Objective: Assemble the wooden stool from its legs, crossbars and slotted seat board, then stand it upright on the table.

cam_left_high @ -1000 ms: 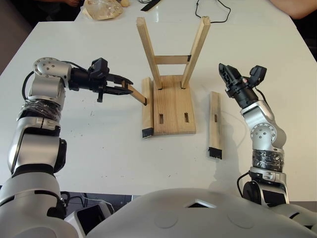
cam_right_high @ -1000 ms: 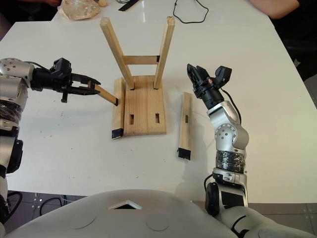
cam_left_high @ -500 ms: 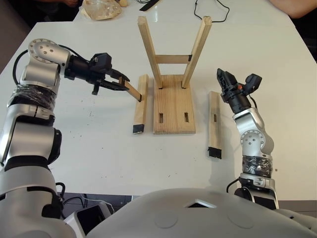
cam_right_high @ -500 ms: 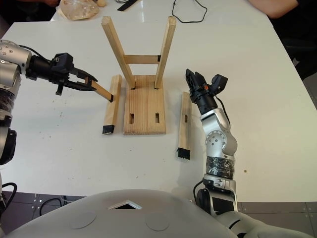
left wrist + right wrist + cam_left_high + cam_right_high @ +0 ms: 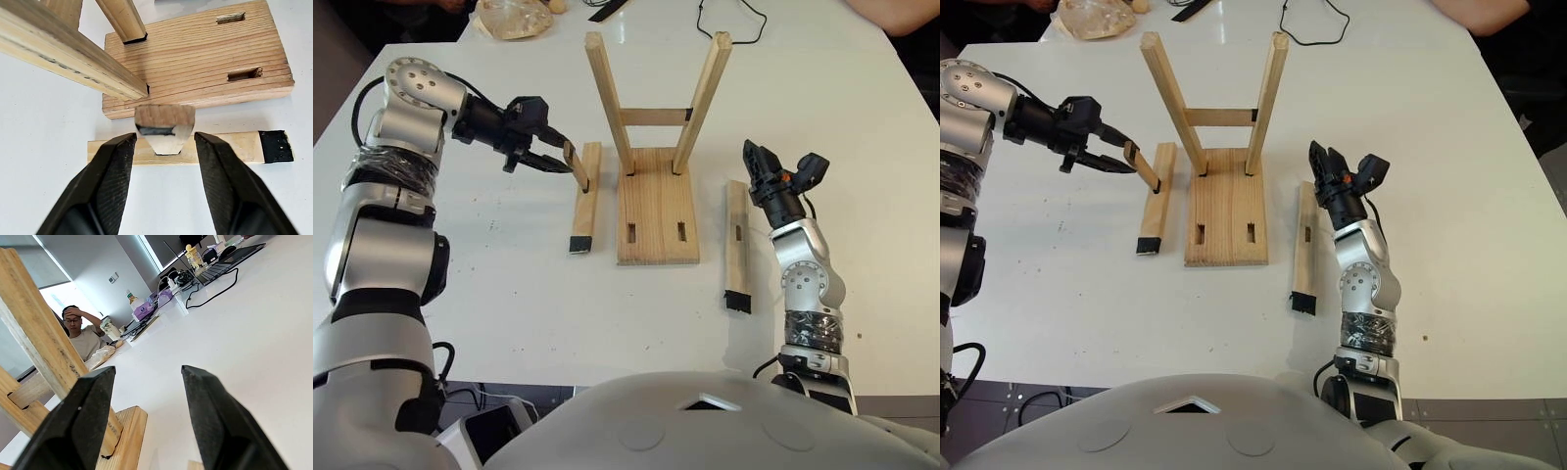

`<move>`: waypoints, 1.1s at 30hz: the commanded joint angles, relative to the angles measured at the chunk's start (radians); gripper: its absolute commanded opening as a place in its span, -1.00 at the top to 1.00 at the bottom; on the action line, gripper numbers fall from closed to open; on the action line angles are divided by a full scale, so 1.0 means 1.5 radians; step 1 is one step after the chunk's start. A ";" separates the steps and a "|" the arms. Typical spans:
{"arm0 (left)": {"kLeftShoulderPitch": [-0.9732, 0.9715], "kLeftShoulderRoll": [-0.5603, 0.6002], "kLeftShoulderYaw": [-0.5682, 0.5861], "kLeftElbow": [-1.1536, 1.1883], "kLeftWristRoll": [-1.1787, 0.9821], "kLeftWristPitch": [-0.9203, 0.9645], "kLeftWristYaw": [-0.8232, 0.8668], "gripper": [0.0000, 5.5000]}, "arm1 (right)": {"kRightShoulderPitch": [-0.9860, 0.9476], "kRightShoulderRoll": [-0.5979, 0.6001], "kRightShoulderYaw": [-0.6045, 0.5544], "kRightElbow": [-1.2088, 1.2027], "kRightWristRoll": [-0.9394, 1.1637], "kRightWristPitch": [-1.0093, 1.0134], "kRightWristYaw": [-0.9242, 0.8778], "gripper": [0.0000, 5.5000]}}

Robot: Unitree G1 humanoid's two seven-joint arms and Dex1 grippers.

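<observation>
Spread right pincer (image 5: 146, 378) faces a leg (image 5: 38, 333) set in the seat board (image 5: 129, 432).

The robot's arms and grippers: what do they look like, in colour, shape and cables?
The left arm and right arm have silver-grey shells, round joint caps and a band of black wrap. Black cables loop by the left arm's top joint. The left gripper and right gripper are black, each with two broad, tapering fingers; the right gripper bears a small orange-red mark.

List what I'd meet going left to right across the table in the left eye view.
left gripper, loose leg with a crossbar standing in it, seat board with fitted legs, second loose leg, right gripper
</observation>
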 commanded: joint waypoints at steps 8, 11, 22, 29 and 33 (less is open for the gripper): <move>0.232 0.135 0.188 -0.288 -0.041 0.182 0.154 0.13 | 0.039 -0.010 -0.033 -0.016 0.008 -0.006 -0.014 0.10; 0.296 0.034 0.321 -0.414 -0.057 0.363 0.456 0.13 | 0.045 -0.025 -0.047 -0.024 0.014 0.003 -0.018 0.10; 0.433 -0.456 0.365 -0.937 -0.114 0.522 1.025 0.13 | -0.010 -0.082 -0.060 0.023 -0.021 0.037 -0.049 0.10; 0.505 -0.519 0.337 -0.985 -0.072 0.539 1.114 0.13 | -0.049 -0.118 -0.045 0.079 -0.057 0.034 -0.054 0.10; 0.487 -0.517 0.353 -0.962 -0.079 0.530 1.126 0.13 | -0.056 -0.114 -0.039 0.093 -0.066 0.026 -0.056 0.10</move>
